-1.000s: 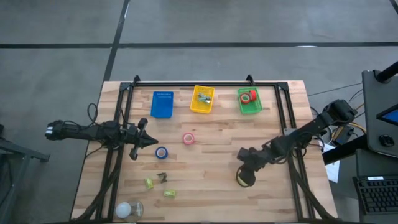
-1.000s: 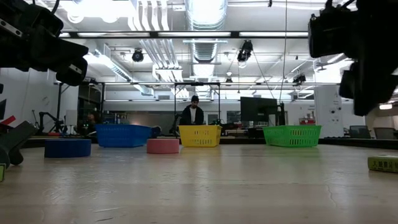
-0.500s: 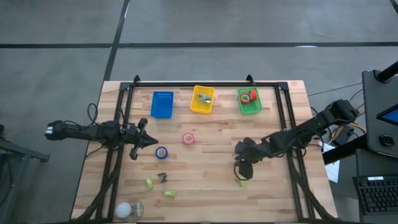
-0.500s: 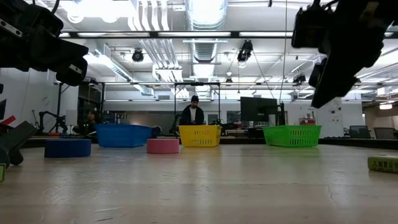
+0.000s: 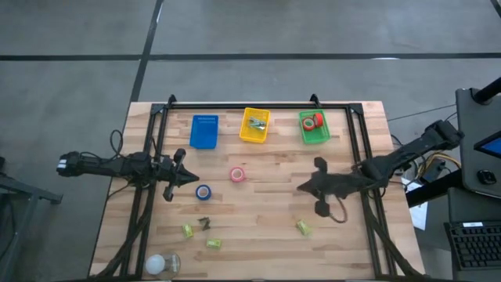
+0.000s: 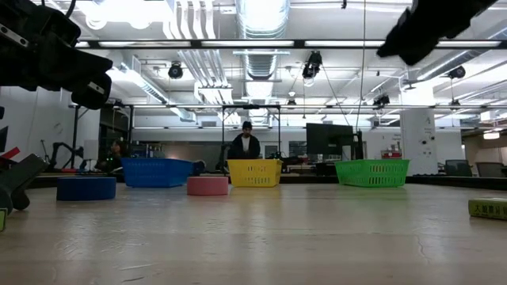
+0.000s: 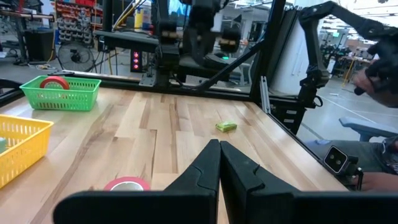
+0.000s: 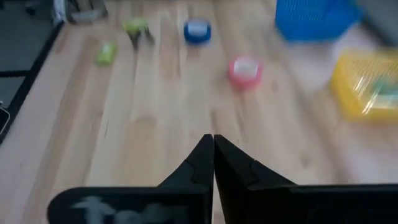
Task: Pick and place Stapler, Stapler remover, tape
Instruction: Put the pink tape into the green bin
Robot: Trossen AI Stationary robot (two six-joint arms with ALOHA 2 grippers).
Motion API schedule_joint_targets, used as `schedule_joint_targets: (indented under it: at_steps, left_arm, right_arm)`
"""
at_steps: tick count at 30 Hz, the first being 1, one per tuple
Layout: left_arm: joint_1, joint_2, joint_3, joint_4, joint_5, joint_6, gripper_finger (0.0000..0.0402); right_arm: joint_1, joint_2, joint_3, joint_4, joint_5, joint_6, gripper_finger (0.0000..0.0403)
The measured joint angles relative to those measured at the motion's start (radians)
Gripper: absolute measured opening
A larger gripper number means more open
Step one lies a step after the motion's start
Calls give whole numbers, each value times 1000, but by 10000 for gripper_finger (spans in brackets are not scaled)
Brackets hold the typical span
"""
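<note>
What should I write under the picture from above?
Two shut claws hover over a table with tape and three baskets.

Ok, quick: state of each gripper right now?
Left gripper: jaws closed, holding nothing, beside the blue tape.
Right gripper: jaws closed, holding nothing, above the table.

A pinkish-red ring-shaped tape roll (image 5: 237,174) lies flat mid-table. A blue ring-shaped tape roll (image 5: 203,192) lies flat just left and nearer. Two red tape rolls (image 5: 313,121) sit in the green mesh basket (image 5: 315,136) at the far right.
</note>
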Motion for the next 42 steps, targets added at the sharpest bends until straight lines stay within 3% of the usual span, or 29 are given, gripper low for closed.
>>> schedule_joint_targets:
  at_steps: [3,10,15,23,31,42]
  left_arm:
    - [0,0,0,0,0,0,10]
    - [0,0,0,0,0,0,10]
    - [0,0,0,0,0,0,10]
    - [0,0,0,0,0,0,10]
    - [0,0,0,0,0,0,10]
    - [0,0,0,0,0,0,10]
  right_arm:
    - [28,-89,-38,56,50,-83,8]
    - [31,-321,-188,235,55,-196,8]
    - [31,-480,-286,251,54,-241,8]
    - [29,-706,-365,295,-49,-332,8]
    - [29,-797,-399,298,-60,-396,8]
    - [29,-788,-425,255,-59,-399,8]
